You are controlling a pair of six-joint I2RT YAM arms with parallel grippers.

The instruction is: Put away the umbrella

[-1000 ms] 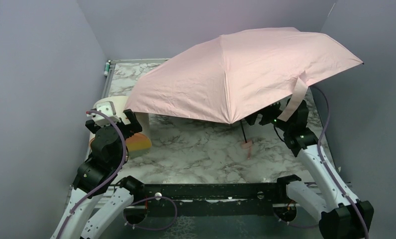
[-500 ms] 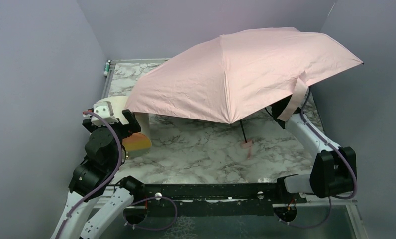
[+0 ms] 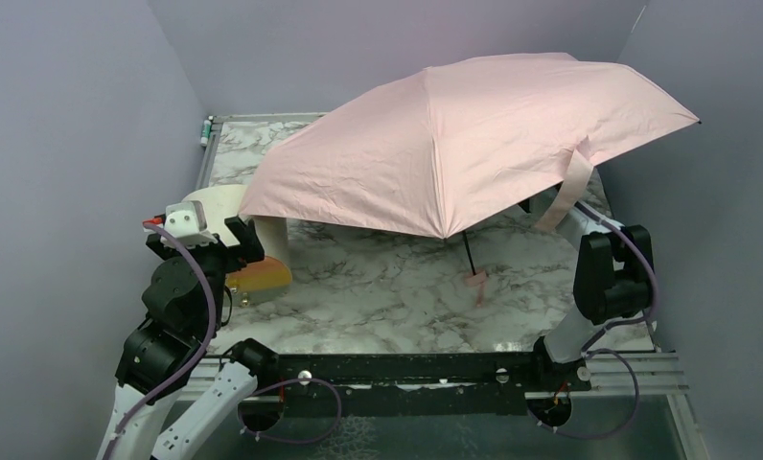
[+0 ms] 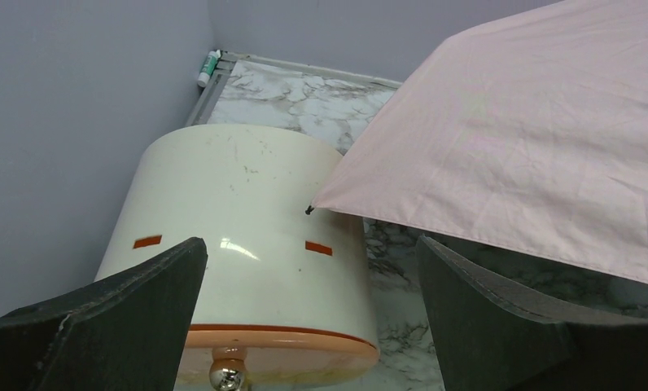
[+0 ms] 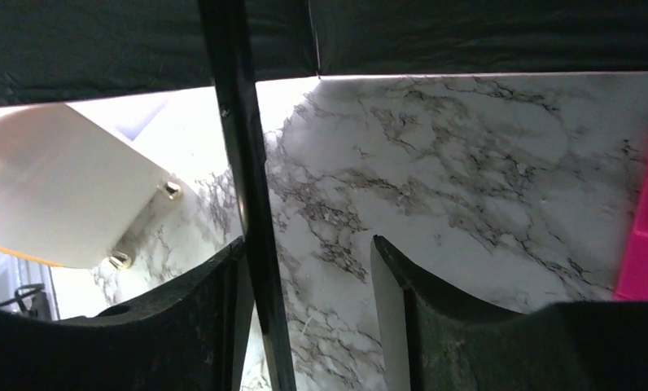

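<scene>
Your umbrella (image 3: 473, 144) is fully open and sits tilted on the marble tabletop (image 3: 378, 307). In the top cam its pale pink canopy (image 3: 426, 163) covers the centre and reaches out to 1–2 o'clock, w/ its low edge toward 9 o'clock. The thin black shaft (image 3: 469, 254) drops from under the canopy near centre, slanting toward 6 o'clock. The small pink handle (image 3: 475, 281) is at its end; can't tell if it touches the tabletop. The strap (image 3: 574, 187) hangs off the canopy edge at approx 3 o'clock.

R claw (image 5: 308, 244): the canopy hides it in the top cam; only the R arm (image 3: 608, 273) shows, at 4 o'clock. In its wrist cam the jaws are part open. The shaft runs btwn the fingers, hard against the 9 o'clock one, w/ a clear gap to the other, so it isn't clamped. A bright pink strip (image 5: 646, 236) lies at that view's 3 o'clock edge.

L claw (image 4: 308, 243): wide open, holding nothing, at 8–9 o'clock in the top cam. It faces the cream cylinder (image 4: 239, 236), which lies on its side w/ the orange end nearest the claw. A canopy rib tip sits over the cylinder; can't tell if they touch. A small bottle (image 3: 206, 129) is at the 11 o'clock corner.
</scene>
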